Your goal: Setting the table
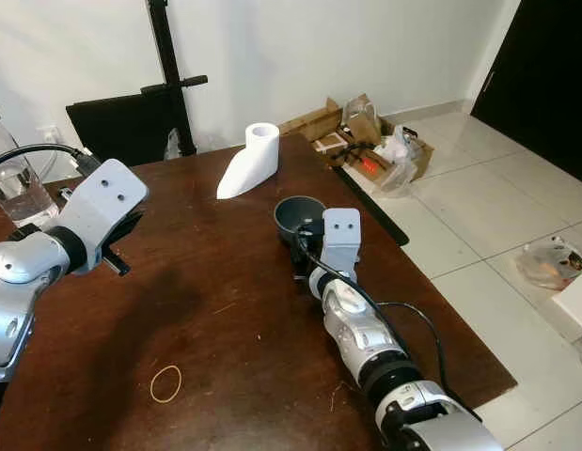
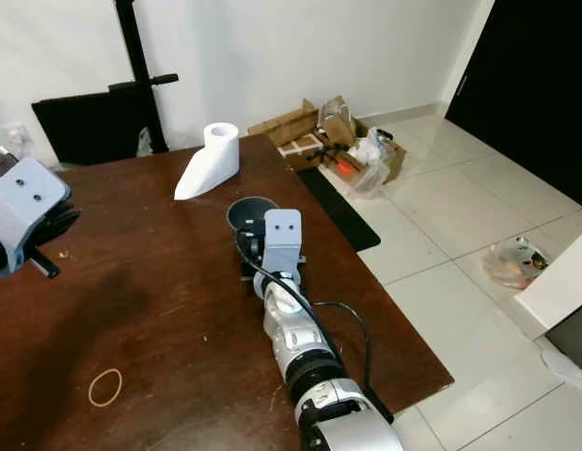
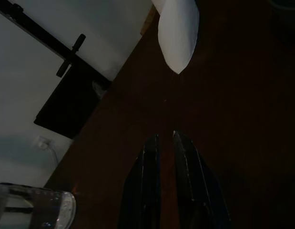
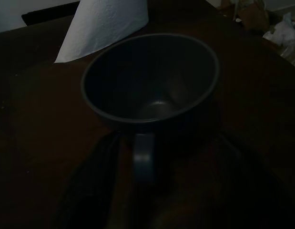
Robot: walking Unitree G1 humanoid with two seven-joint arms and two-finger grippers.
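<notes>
A dark grey mug stands upright and empty on the brown table, near its right edge. My right gripper is low at the mug's near side, open, one finger on each side of the handle without closing on it. My left gripper hovers over the table's left part, shut and holding nothing, pointing toward a white paper towel roll that stands behind the mug with a sheet trailing onto the table.
A clear glass jug sits at the table's far left corner. A rubber band lies near the front. A black stand rises behind the table. Boxes and bags clutter the tiled floor to the right.
</notes>
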